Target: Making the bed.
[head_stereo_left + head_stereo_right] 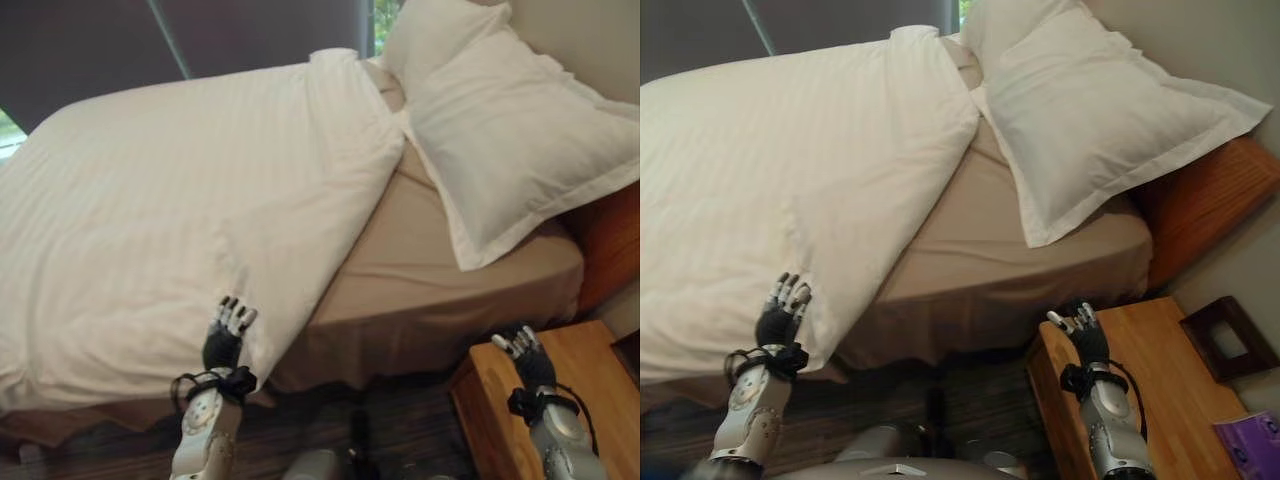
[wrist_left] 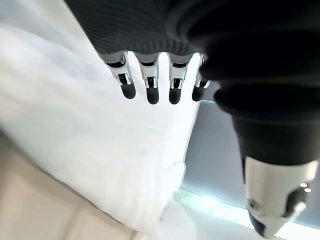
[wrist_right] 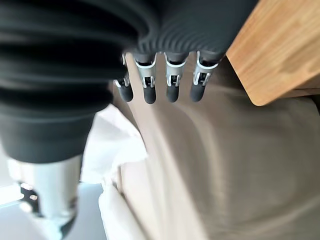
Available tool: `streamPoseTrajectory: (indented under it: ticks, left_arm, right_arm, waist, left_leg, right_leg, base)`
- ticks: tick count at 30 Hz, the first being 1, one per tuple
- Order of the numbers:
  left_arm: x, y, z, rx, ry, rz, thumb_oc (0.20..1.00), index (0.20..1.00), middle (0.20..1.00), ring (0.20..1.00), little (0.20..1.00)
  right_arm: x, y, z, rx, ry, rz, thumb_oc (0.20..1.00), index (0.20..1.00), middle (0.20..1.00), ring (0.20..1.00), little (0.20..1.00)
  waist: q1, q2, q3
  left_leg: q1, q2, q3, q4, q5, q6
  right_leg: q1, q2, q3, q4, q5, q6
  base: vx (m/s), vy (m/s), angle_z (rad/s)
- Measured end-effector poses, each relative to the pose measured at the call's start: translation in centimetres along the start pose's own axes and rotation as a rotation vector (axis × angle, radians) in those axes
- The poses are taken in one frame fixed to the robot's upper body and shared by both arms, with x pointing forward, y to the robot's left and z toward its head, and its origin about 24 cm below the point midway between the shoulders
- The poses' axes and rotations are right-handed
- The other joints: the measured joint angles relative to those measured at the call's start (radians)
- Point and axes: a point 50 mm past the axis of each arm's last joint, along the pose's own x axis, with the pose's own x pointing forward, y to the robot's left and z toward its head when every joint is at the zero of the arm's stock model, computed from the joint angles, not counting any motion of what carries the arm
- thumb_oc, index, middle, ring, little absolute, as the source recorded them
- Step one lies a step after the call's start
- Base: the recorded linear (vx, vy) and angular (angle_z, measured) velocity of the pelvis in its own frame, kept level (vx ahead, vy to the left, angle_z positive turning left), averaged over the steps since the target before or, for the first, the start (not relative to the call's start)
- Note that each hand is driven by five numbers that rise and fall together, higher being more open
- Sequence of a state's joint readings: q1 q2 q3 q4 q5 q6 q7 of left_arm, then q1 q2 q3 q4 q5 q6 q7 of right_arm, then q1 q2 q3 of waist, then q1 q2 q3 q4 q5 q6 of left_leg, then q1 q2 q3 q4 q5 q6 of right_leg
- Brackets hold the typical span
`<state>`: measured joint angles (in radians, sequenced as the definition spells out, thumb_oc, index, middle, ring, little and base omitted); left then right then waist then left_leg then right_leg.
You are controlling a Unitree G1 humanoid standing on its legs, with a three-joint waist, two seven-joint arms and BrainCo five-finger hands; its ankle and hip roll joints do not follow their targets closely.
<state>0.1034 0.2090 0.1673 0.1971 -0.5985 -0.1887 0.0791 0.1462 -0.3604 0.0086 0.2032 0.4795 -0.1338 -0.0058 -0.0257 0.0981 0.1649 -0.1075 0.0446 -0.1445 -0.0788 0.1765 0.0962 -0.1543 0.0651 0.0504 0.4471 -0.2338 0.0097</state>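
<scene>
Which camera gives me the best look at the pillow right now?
The right eye view: the whole pillow shows, lying tilted at the head of the bed. The left eye view crops one corner. The wrist views give sheet and duvet, no clear pillow.

One white striped duvet (image 1: 170,200) across my bed, two white pillows (image 1: 510,130) stacked at its head end, one tan fitted sheet (image 1: 430,260), one wooden nightstand (image 1: 1150,380), one purple item (image 1: 1252,445) at its corner

White duvet (image 1: 170,200) with faint stripes, white pillow (image 1: 510,140), beige fitted sheet (image 1: 450,270), brown wooden nightstand (image 1: 1140,380).
</scene>
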Motion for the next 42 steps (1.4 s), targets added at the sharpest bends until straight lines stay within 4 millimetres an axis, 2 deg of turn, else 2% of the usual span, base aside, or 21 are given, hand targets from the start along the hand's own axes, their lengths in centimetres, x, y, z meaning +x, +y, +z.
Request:
streamPoseTrajectory:
  ticks: [1,2,4,7,8,9,11,12,13,14,15,16,20,26,31,34,36,38,40,41,42]
  left_arm:
    - [0.8,-0.7,-0.6,0.030,0.027,-0.014,1.000,1.000,1.000,1.000,1.000]
    - [1.4,-1.5,-0.9,0.065,0.052,-0.044,1.000,1.000,1.000,1.000,1.000]
    - [1.6,-1.3,1.3,0.140,-0.019,-0.075,1.000,1.000,1.000,1.000,1.000]
    - [2.6,-0.5,4.9,0.280,-0.122,-0.092,1.000,1.000,1.000,1.000,1.000]
    - [2.3,0.1,4.7,0.295,-0.112,-0.071,1.000,1.000,1.000,1.000,1.000]
    - [2.0,0.5,4.2,0.300,-0.091,-0.057,1.000,1.000,1.000,1.000,1.000]
    - [1.5,1.0,3.1,0.286,-0.054,-0.033,1.000,1.000,1.000,1.000,1.000]
    - [1.3,1.2,2.4,0.278,-0.027,-0.014,1.000,1.000,1.000,1.000,1.000]
    - [1.2,1.1,1.7,0.252,-0.007,0.000,1.000,1.000,1.000,1.000,1.000]
    - [1.0,0.6,1.2,0.225,-0.001,-0.004,1.000,1.000,1.000,1.000,1.000]
    - [0.7,0.1,0.5,0.217,0.021,-0.019,1.000,1.000,1.000,1.000,1.000]
    - [0.7,0.0,0.3,0.219,0.028,-0.028,1.000,1.000,1.000,1.000,1.000]
    - [1.1,0.2,1.2,0.231,-0.005,-0.023,1.000,1.000,1.000,1.000,1.000]
    - [2.4,2.2,6.2,0.293,-0.173,0.081,1.000,1.000,1.000,1.000,1.000]
    - [2.3,2.3,6.1,0.290,-0.171,0.090,1.000,1.000,1.000,1.000,1.000]
    - [2.5,1.8,5.9,0.284,-0.169,0.076,1.000,1.000,1.000,1.000,1.000]
    - [2.6,0.9,5.4,0.286,-0.156,0.039,1.000,1.000,1.000,1.000,1.000]
    - [2.7,0.1,5.1,0.292,-0.151,0.007,1.000,1.000,1.000,1.000,1.000]
    - [2.8,-0.2,5.1,0.302,-0.152,-0.007,1.000,1.000,1.000,1.000,1.000]
    - [3.4,-1.0,5.5,0.292,-0.172,-0.023,1.000,1.000,1.000,1.000,1.000]
    - [3.7,-1.9,5.5,0.286,-0.177,-0.053,1.000,1.000,1.000,1.000,1.000]
  right_arm:
    - [-0.4,-0.5,-0.4,0.000,0.014,-0.017,1.000,1.000,1.000,1.000,1.000]
    - [-1.0,-1.0,-1.8,0.013,0.079,-0.057,1.000,1.000,1.000,1.000,1.000]
    - [-1.5,0.8,-2.9,0.041,0.121,0.002,1.000,1.000,1.000,1.000,1.000]
    - [-1.8,1.9,-3.3,0.040,0.134,0.058,1.000,1.000,1.000,1.000,1.000]
    - [-1.8,1.8,-3.3,0.040,0.133,0.061,1.000,1.000,1.000,1.000,1.000]
    - [-1.8,1.7,-3.2,0.041,0.132,0.061,1.000,1.000,1.000,1.000,1.000]
    - [-1.6,1.5,-3.2,0.040,0.133,0.055,1.000,1.000,1.000,1.000,1.000]
    - [-1.3,1.5,-3.2,0.039,0.135,0.054,1.000,1.000,1.000,1.000,1.000]
    - [-0.8,1.4,-2.7,0.033,0.118,0.057,1.000,1.000,1.000,1.000,1.000]
    - [-0.6,1.2,-2.3,0.023,0.105,0.058,1.000,1.000,1.000,1.000,1.000]
    - [-0.7,1.1,-2.4,0.025,0.110,0.049,1.000,1.000,1.000,1.000,1.000]
    - [-0.8,1.0,-2.5,0.023,0.114,0.047,1.000,1.000,1.000,1.000,1.000]
    - [-1.6,0.6,-3.3,0.019,0.151,0.036,1.000,1.000,1.000,1.000,1.000]
    - [-1.5,0.8,-3.4,0.010,0.156,0.063,1.000,1.000,1.000,1.000,1.000]
    - [-1.5,0.9,-3.4,-0.004,0.159,0.071,1.000,1.000,1.000,1.000,1.000]
    - [-1.2,1.0,-3.2,-0.028,0.154,0.075,1.000,1.000,1.000,1.000,1.000]
    - [-0.8,1.1,-3.0,-0.031,0.146,0.079,1.000,1.000,1.000,1.000,1.000]
    - [-0.9,1.5,-3.3,-0.034,0.160,0.096,1.000,1.000,1.000,1.000,1.000]
    - [-1.1,2.0,-3.7,-0.032,0.182,0.117,1.000,1.000,1.000,1.000,1.000]
    - [-1.5,1.8,-4.1,-0.023,0.192,0.113,1.000,1.000,1.000,1.000,1.000]
    - [-2.5,1.5,-4.9,-0.013,0.227,0.095,1.000,1.000,1.000,1.000,1.000]
  waist:
    - [-0.025,0.013,-0.014]
    - [-0.044,-0.020,-0.015]
    - [-0.051,-0.121,-0.035]
    - [-0.047,-0.163,-0.058]
    - [-0.047,-0.158,-0.065]
    - [-0.050,-0.152,-0.068]
    - [-0.047,-0.144,-0.067]
    - [-0.044,-0.121,-0.054]
    - [-0.051,-0.107,-0.048]
    - [-0.050,-0.111,-0.053]
    - [-0.053,-0.105,-0.054]
    - [-0.053,-0.095,-0.047]
    - [-0.049,-0.079,-0.052]
    - [-0.023,-0.076,-0.054]
    - [-0.003,-0.084,-0.049]
    - [-0.003,-0.081,-0.024]
    - [-0.007,-0.058,0.006]
    - [-0.026,-0.063,0.032]
    - [-0.055,-0.069,0.036]
    - [-0.050,-0.080,0.047]
    - [-0.055,-0.084,0.044]
  left_leg:
    - [0.000,0.017,0.017,0.011,-0.029,-0.098]
    - [0.027,-0.006,0.067,0.011,-0.037,-0.104]
    - [0.061,-0.062,0.168,0.019,-0.042,-0.111]
    - [0.097,-0.089,0.197,0.005,-0.048,-0.098]
    - [0.118,-0.096,0.200,0.013,-0.046,-0.097]
    - [0.139,-0.090,0.211,0.003,-0.060,-0.071]
    - [0.155,-0.055,0.210,-0.014,-0.089,-0.030]
    - [0.161,-0.028,0.205,-0.014,-0.103,-0.012]
    - [0.161,-0.014,0.164,-0.014,-0.112,-0.020]
    - [0.158,-0.025,0.166,-0.013,-0.130,-0.051]
    - [0.158,-0.032,0.189,-0.014,-0.132,-0.056]
    - [0.161,-0.029,0.194,-0.015,-0.133,-0.056]
    - [0.174,-0.027,0.190,-0.019,-0.139,-0.081]
    - [0.181,-0.045,0.188,-0.019,-0.142,-0.091]
    - [0.181,-0.055,0.192,-0.017,-0.142,-0.088]
    - [0.175,-0.063,0.193,-0.019,-0.143,-0.078]
    - [0.178,-0.052,0.189,-0.019,-0.150,-0.071]
    - [0.184,-0.079,0.157,-0.014,-0.132,-0.059]
    - [0.159,-0.095,0.127,-0.013,-0.136,-0.052]
    - [0.131,-0.098,0.104,-0.003,-0.134,-0.064]
    - [0.128,-0.104,0.097,0.002,-0.141,-0.074]
  right_leg:
    - [0.039,-0.029,-0.016,-0.105,0.041,0.013]
    - [0.111,-0.063,-0.050,-0.194,0.075,0.014]
    - [0.175,-0.094,-0.055,-0.311,0.134,0.020]
    - [0.231,-0.034,-0.067,-0.414,0.166,0.005]
    - [0.240,-0.005,-0.067,-0.419,0.166,0.005]
    - [0.249,0.016,-0.067,-0.430,0.166,0.005]
    - [0.242,0.052,-0.051,-0.416,0.166,0.005]
    - [0.224,0.067,-0.038,-0.373,0.153,0.009]
    - [0.188,0.070,-0.037,-0.326,0.100,-0.001]
    - [0.183,0.026,-0.050,-0.366,0.114,0.000]
    - [0.204,0.029,-0.047,-0.404,0.153,-0.063]
    - [0.209,0.030,-0.042,-0.408,0.162,-0.067]
    - [0.260,0.032,-0.046,-0.480,0.191,-0.053]
    - [0.299,0.015,-0.047,-0.544,0.216,-0.034]
    - [0.295,0.003,-0.041,-0.538,0.218,-0.029]
    - [0.242,0.003,-0.044,-0.421,0.181,0.002]
    - [0.136,-0.002,-0.061,-0.213,0.119,0.057]
    - [0.026,-0.010,-0.044,0.003,0.061,0.059]
    - [-0.040,0.031,0.070,0.006,0.038,0.055]
    - [-0.053,0.055,0.095,-0.085,0.046,0.052]
    - [-0.020,0.049,0.090,-0.152,0.084,0.005]
  base:
    - [0.11,0.067,-0.15]
    - [0.07,0.070,0.41]
    - [0.06,0.072,0.07]
    - [0.06,0.062,0.07]
    - [0.07,0.075,0.06]
    - [0.05,0.071,-0.03]
    - [0.03,0.051,-0.15]
    - [0.02,0.053,-0.29]
    - [0.01,0.052,-0.29]
    - [0.01,0.072,-0.19]
    - [0.00,0.034,-0.20]
    - [0.00,0.025,-0.10]
    - [0.02,-0.007,0.05]
    - [0.00,-0.008,0.03]
    - [-0.04,0.025,-0.03]
    - [-0.13,0.087,-0.02]
    - [-0.04,0.018,0.00]
    - [0.07,-0.031,0.29]
    - [0.11,-0.088,0.65]
    - [0.11,-0.152,0.95]
    - [0.07,-0.182,1.17]
